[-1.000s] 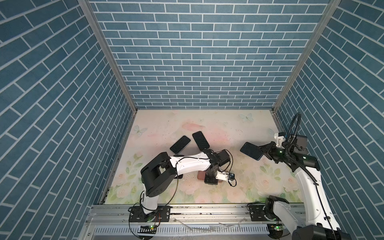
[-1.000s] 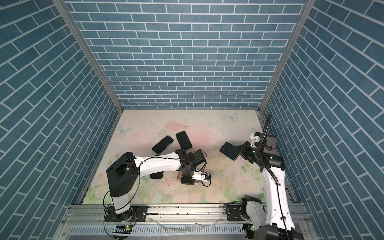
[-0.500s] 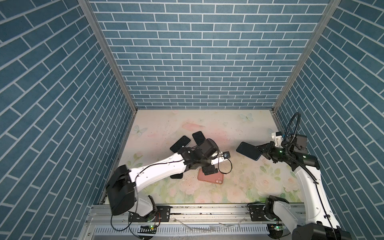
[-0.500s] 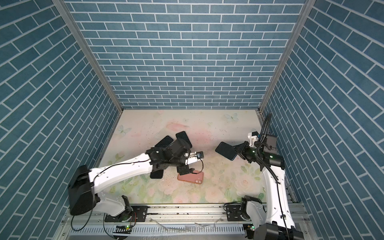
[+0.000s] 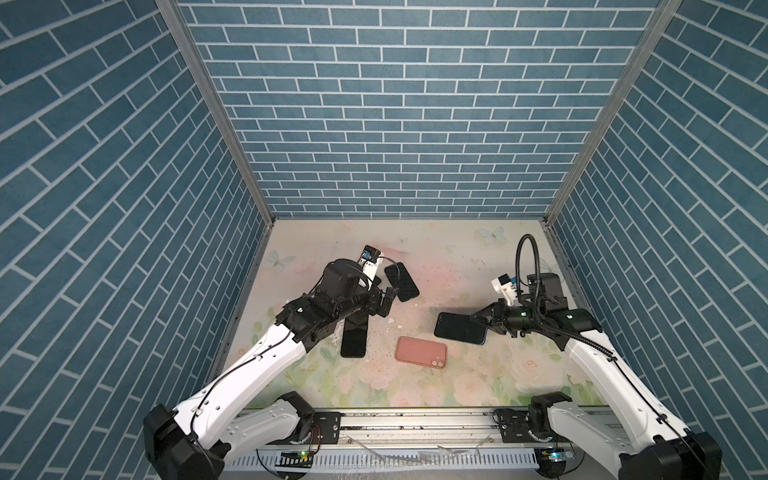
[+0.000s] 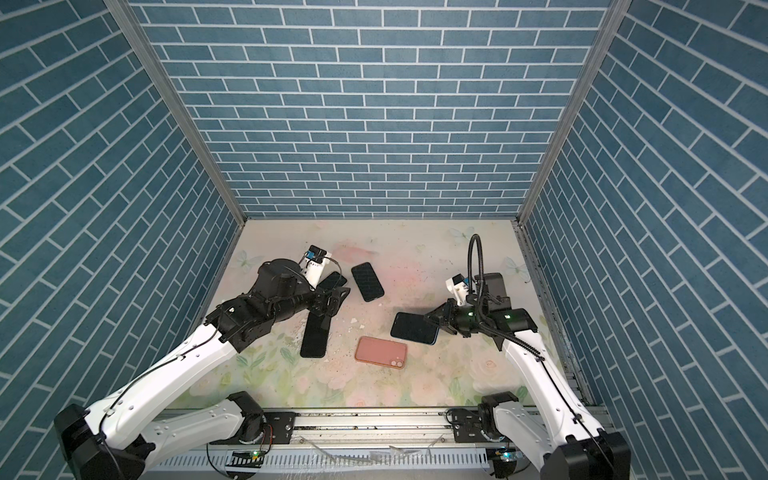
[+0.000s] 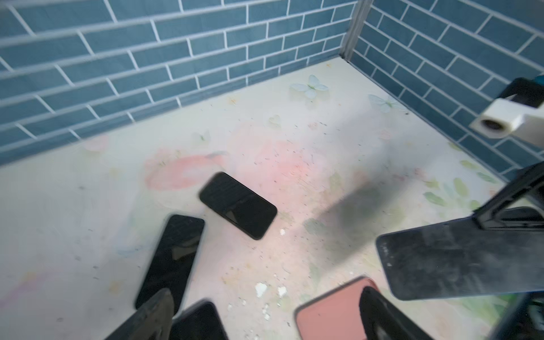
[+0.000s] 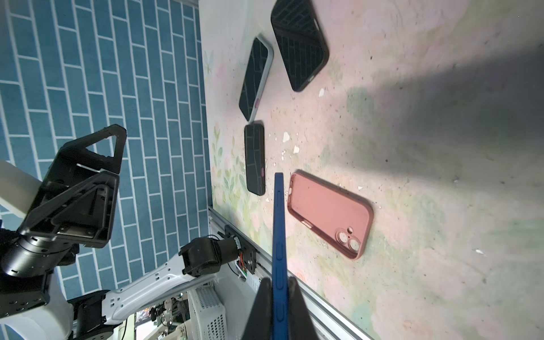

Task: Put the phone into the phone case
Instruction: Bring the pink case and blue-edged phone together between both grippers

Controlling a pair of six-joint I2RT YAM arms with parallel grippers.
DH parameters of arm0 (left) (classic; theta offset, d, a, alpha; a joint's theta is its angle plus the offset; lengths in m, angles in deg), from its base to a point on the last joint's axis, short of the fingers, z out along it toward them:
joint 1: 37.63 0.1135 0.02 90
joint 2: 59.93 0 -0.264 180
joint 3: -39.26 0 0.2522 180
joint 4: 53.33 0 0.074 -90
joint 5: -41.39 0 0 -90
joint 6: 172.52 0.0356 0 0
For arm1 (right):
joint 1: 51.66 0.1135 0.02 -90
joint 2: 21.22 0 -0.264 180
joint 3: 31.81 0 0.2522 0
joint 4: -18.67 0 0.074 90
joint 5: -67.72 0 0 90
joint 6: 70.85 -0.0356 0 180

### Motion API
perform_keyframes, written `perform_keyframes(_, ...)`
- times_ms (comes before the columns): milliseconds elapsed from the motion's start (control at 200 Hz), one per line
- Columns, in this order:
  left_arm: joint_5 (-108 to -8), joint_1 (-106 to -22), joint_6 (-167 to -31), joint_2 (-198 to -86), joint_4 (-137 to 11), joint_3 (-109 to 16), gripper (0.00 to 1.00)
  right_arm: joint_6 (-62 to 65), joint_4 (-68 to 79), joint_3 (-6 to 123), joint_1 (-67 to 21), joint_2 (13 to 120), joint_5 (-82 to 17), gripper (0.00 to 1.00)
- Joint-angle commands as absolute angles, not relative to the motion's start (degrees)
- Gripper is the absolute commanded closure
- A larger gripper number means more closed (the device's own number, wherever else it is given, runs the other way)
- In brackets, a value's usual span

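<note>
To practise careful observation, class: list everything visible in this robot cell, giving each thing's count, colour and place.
salmon-pink phone case: one, pink, flat on the table, front middle.
blue-edged phone with dark screen: one, blue and black, held above the table, right of the case.
dark flat phones or cases: three, black, one white-edged, table's left half.
white flecks: several, white, mid-table.
floral-print table: one, pale pink-green.
blue brick-pattern walls: three, around the table.
left end effector: one, black, open, over the dark phones.
right end effector: one, black, gripping the blue-edged phone.
</note>
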State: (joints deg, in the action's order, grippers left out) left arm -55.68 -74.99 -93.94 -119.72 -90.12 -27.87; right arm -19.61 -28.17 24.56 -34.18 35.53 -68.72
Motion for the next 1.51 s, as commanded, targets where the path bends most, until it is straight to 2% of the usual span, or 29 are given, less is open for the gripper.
perform_keyframes(0, -71.11, -74.63, -104.53, -121.86, -87.24, -22.01, 0.00, -22.25, -21.38, 23.92, -29.95, 37.34, -67.92, 1.00)
perform_keyframes(220, -77.42, -74.54, -116.61, -128.12, -77.04, -13.49, 0.01, -26.17, -9.26, 22.82, -22.18, 47.28, -67.10, 1.00)
perform_keyframes(480, -82.56, -74.54, -126.06, -134.18, -64.58, -6.82, 0.00, -27.43, -2.44, 24.00, -19.05, 56.85, -66.66, 1.00)
perform_keyframes(695, -83.34, -74.65, -128.09, -138.13, -60.23, -4.64, 0.00, -27.42, -1.24, 23.99, -17.68, 61.24, -66.75, 1.00)
perform_keyframes(1045, -82.36, -74.66, -128.90, -141.79, -58.43, -1.99, 0.01, -29.67, 1.00, 20.97, -15.80, 62.05, -66.06, 1.00)
perform_keyframes(1501, -82.01, -76.99, -130.38, -143.68, -57.66, -0.98, 0.00, -27.52, -2.17, 17.18, -15.80, 69.03, -59.13, 1.00)
